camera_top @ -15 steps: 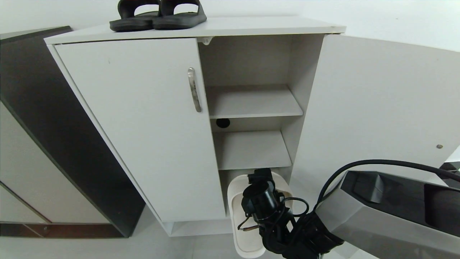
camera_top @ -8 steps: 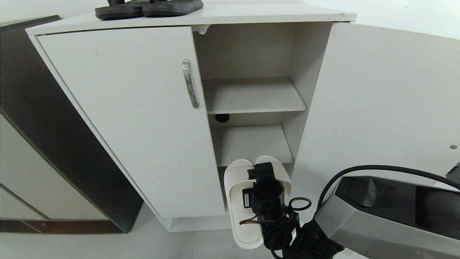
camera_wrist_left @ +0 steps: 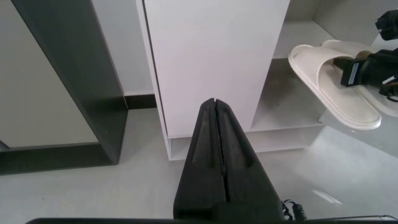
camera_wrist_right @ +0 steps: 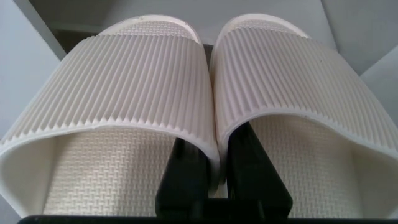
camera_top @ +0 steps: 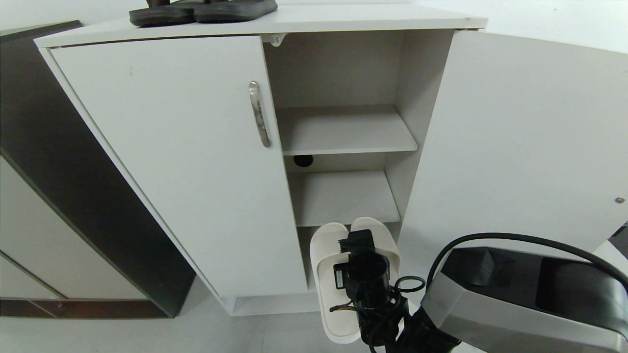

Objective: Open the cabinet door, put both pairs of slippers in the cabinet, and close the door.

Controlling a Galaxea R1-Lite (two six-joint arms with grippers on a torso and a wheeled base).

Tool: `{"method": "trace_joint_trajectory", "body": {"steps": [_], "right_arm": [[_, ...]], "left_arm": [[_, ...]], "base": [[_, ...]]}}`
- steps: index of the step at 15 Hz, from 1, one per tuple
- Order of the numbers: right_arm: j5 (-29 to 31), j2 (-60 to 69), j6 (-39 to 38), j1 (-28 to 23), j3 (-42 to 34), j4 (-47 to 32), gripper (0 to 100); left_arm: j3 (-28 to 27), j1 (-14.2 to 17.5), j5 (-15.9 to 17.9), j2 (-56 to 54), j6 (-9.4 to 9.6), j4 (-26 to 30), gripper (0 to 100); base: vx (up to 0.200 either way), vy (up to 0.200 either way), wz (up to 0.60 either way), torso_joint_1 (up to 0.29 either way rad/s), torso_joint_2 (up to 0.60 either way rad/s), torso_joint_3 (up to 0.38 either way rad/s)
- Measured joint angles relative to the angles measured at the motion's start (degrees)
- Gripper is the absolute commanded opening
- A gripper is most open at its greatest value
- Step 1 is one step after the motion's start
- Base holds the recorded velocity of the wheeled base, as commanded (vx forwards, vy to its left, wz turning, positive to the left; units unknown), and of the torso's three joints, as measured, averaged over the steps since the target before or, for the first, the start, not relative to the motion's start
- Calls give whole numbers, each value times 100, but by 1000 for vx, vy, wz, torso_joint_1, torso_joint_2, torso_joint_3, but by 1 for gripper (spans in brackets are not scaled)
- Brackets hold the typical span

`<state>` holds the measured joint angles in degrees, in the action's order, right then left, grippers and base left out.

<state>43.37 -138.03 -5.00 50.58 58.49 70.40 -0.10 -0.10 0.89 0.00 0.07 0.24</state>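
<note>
The right pincer (camera_wrist_right: 217,163) is squeezed on the white slippers (camera_wrist_right: 143,87). It has one finger inside each shoe, so the two inner sides are pressed together. That way one grab carries the whole pair. The slippers are at the low open part of the cabinet (camera_top: 343,22). Their toes are still outside, in front of the lower shelf (camera_top: 343,198), and their heels are further out. That looks like the right way to slide them straight in, and I think that is the step now. They do not touch the cabinet floor yet. The right door (camera_top: 515,137) of the cabinet is swung wide, so the way in is free. The left door (camera_top: 162,157) is shut. The black slippers (camera_top: 203,11) sit side by side on top of the cabinet, above the left door, waiting their turn. The left pincer (camera_wrist_left: 214,109) is closed flat with nothing in it, low down in front of the cabinet's left door, out of the way. One pair is nearly in. The black pair and closing the door are left to do.
</note>
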Motion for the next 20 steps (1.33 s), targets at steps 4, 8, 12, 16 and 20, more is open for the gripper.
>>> {"method": "trace_joint_trajectory", "body": {"steps": [4, 8, 12, 16, 20], "right_arm": [[69, -20, 5, -22, 51, 0, 0], [68, -22, 29, -48, 72, 11, 0], [68, -24, 35, -67, 72, 7, 0], [68, -24, 29, -77, 71, 33, 0], [52, -26, 32, -155, 217, -79, 0]], "left_arm": [[0, 2, 0, 0, 2, -2, 0], [2, 0, 1, 0, 2, 0, 0], [5, 2, 0, 0, 2, 0, 0], [2, 0, 0, 0, 2, 0, 0], [2, 0, 0, 0, -5, 0, 0]], "base": [[150, 0, 0, -2, 4, 2], [200, 0, 0, 4, 1, 4], [200, 0, 0, 7, 4, 4], [50, 0, 0, 2, -1, 2], [0, 0, 0, 0, 0, 0]]}}
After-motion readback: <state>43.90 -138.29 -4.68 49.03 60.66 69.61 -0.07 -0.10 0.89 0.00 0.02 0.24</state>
